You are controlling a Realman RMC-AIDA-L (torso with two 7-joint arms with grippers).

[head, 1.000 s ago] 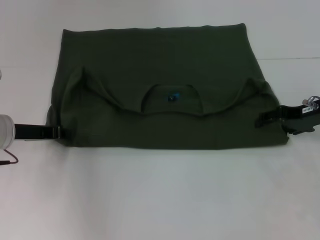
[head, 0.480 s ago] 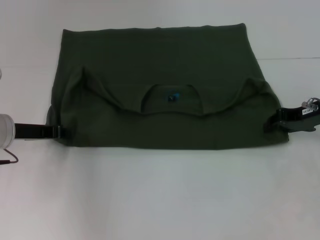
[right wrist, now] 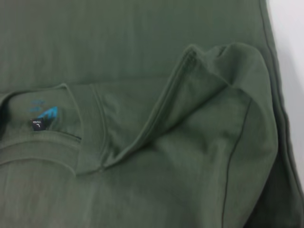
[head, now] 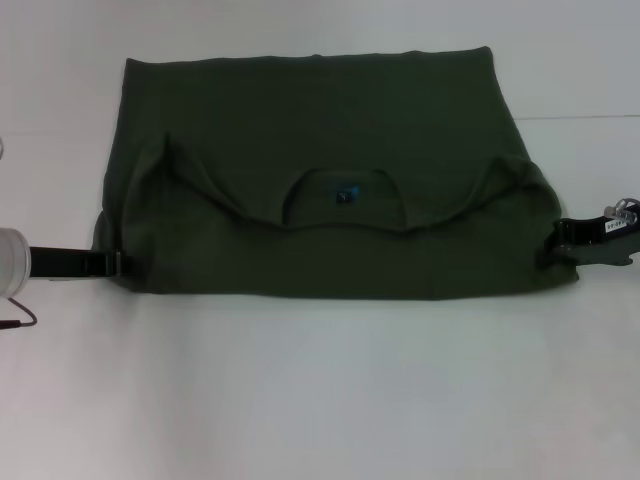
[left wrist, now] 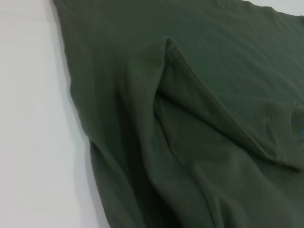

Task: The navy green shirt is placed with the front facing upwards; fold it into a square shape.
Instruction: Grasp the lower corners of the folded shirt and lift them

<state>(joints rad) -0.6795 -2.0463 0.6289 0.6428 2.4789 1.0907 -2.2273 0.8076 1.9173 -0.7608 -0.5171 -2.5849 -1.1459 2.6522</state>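
1. White tabletop (head: 320, 390) fills your head view, lit evenly
2. Your navy green shirt (head: 320, 130) lies across its middle, near half folded over, neck opening (head: 343, 197) facing up
3. Your left gripper (head: 108, 264) meets the shirt's left edge, your right gripper (head: 562, 243) its right edge; I cannot tell whether either is clenched

I see a white, matte table (head: 320, 400), its bare surface widest along the near edge. A faint straight line (head: 585, 118) crosses it toward the far right side. From my left wrist camera I get a plain white strip of table (left wrist: 33, 118). My right wrist camera catches only a pale sliver of it (right wrist: 290, 38).
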